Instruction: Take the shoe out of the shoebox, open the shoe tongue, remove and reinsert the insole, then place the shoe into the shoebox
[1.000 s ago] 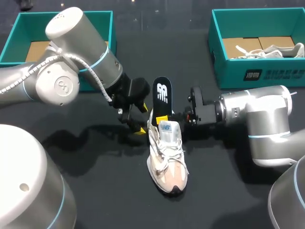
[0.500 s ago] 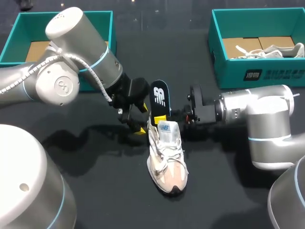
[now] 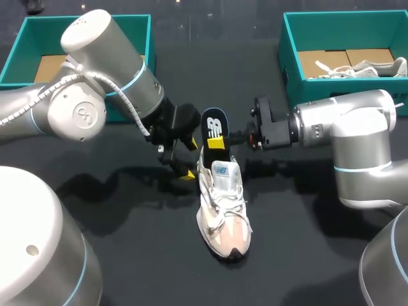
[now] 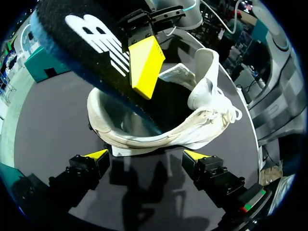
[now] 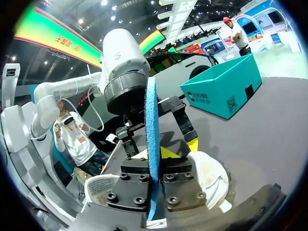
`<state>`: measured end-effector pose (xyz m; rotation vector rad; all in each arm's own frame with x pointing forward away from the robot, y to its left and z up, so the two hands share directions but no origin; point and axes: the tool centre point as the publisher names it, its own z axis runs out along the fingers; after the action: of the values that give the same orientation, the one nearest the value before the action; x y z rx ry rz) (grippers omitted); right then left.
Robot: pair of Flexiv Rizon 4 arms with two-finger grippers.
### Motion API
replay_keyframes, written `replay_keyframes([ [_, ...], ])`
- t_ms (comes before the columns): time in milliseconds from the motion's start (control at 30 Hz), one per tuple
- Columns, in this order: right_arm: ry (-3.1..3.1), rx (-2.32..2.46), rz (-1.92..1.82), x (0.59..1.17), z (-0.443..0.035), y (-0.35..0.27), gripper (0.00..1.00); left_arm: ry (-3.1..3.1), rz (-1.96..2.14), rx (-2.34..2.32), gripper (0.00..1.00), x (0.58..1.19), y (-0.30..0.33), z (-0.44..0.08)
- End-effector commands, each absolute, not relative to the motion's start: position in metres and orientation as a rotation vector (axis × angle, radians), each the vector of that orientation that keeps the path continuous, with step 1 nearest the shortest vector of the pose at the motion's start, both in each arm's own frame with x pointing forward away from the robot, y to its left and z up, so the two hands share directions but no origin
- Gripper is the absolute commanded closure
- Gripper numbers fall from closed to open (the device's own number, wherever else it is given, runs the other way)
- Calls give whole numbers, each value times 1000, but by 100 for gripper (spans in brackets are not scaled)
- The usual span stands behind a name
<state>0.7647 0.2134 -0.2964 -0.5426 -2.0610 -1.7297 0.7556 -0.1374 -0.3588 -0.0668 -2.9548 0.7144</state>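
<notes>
The shoe [image 3: 223, 204] is lying on the counter [image 3: 127, 255], out of its box, with its toe pointing this way and its tongue lifted up. Beside its heel, the left hand [image 3: 188, 159] is hanging with its fingers spread wide, holding nothing. The right hand [image 3: 220, 141] is pinching the insole [image 3: 215, 124] tight and holding it up over the heel. So I think the first steps are done and the insole part is going on. Seating the insole and boxing the shoe are left. Far back, the left box [image 3: 25, 38] is sitting, and the right box [image 3: 344, 95] is holding another shoe [image 3: 363, 67].
</notes>
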Motion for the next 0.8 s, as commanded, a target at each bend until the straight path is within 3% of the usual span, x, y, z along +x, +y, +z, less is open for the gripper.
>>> replay_keyframes([
  [33,-2023,-544,-1715,768,-314,216,100,-2956,714,-68,0,755,-137,-359],
  [567,-1941,-653,-1721,724,-336,214,100,-2956,714,-68,0,755,-137,-359],
  [700,-1981,-611,-1734,731,-322,217,73,-2956,714,-68,0,755,-137,-359],
  [800,-2020,-571,-1731,737,-315,218,64,-2956,714,-68,0,755,-137,-359],
])
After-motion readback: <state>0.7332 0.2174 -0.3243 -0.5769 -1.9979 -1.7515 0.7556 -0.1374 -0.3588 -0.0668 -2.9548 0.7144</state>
